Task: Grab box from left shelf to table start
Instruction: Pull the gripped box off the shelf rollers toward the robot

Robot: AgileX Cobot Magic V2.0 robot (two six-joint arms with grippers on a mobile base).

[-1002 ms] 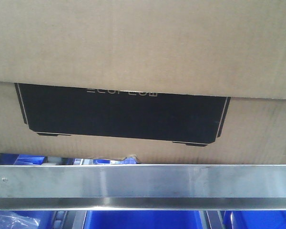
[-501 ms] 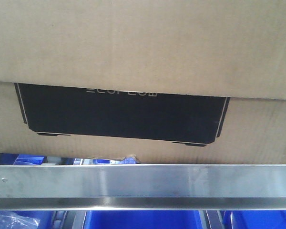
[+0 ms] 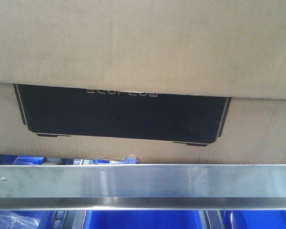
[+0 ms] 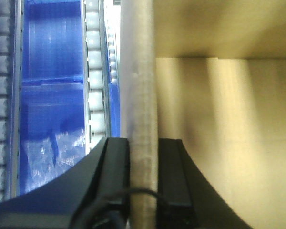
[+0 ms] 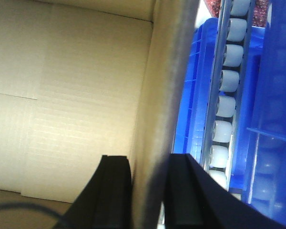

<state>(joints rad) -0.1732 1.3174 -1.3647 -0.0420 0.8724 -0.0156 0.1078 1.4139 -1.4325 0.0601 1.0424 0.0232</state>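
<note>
The box [image 3: 143,47] is a large brown carton that fills the front view, its black printed panel facing me above the left shelf's silver rail [image 3: 143,183]. In the left wrist view my left gripper [image 4: 143,148] is shut on the box's upright side wall [image 4: 142,86], one finger on each face. The right wrist view shows my right gripper [image 5: 150,164] shut the same way on the opposite wall [image 5: 157,95], with the pale inside of the box [image 5: 76,105] beside it.
Blue plastic bins [image 3: 143,219] sit under the rail and behind the box. White roller tracks [image 4: 96,86] and blue bins [image 4: 50,95] lie to the left of the box; more rollers [image 5: 226,90] and bins [image 5: 276,95] lie to its right.
The box has hardly moved; its black panel sits in almost the same place in the front view. Both grippers keep their hold.
</note>
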